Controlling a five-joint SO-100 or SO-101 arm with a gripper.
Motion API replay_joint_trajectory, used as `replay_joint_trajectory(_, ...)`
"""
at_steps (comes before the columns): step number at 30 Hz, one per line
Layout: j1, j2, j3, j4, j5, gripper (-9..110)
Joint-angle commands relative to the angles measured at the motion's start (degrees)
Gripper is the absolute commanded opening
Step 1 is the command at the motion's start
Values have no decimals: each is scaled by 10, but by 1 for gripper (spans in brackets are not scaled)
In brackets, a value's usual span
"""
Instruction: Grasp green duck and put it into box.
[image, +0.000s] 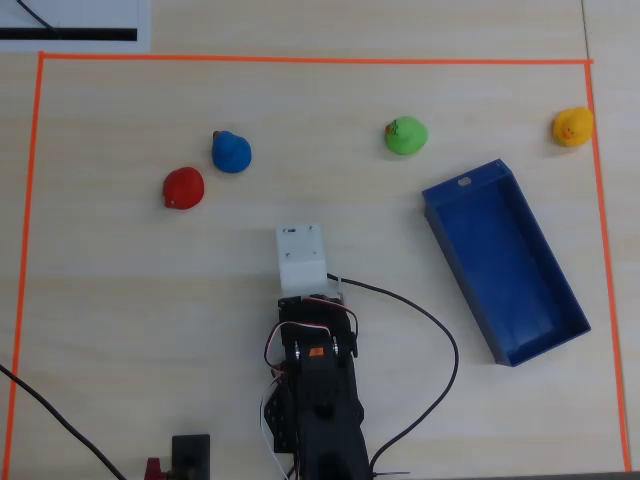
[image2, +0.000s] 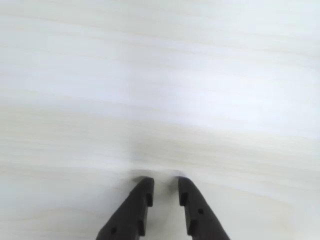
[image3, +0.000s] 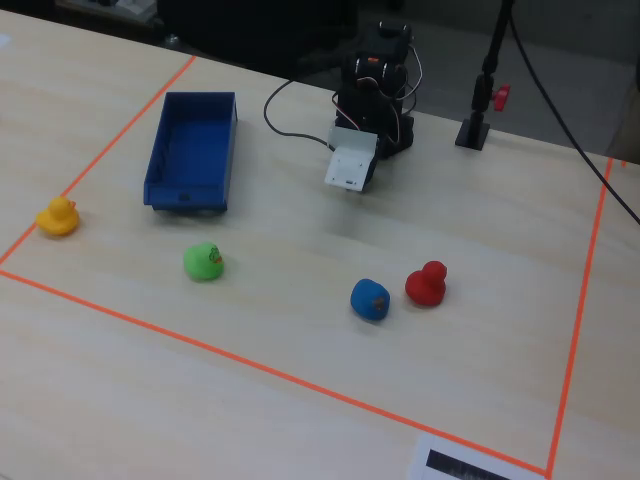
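Observation:
The green duck (image: 406, 136) stands on the pale wooden table, beyond the near end of the dark blue box (image: 505, 265), which is open-topped and holds nothing. In the fixed view the duck (image3: 203, 261) sits in front of the box (image3: 190, 145). The arm is folded back at its base, with its white wrist housing (image: 301, 256) well short of the duck. In the wrist view my gripper (image2: 165, 182) hangs close over bare table. Its black fingers stand a narrow gap apart with nothing between them. Neither duck nor box shows in that view.
A yellow duck (image: 572, 127) sits by the orange tape border (image: 300, 60) at the top right. A blue duck (image: 231, 152) and a red duck (image: 184, 188) sit at the left. A black cable (image: 440, 340) loops beside the arm. A black stand base (image: 190, 455) is beside the arm's base.

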Motion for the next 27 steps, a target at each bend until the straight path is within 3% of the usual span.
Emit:
replay_joint_trajectory(1,6,-4,-1,9,0,4)
replay_joint_trajectory(16,6,-9,-1,1,0,3)
replay_joint_trajectory(27,95,-243,-136,-426,-33,10)
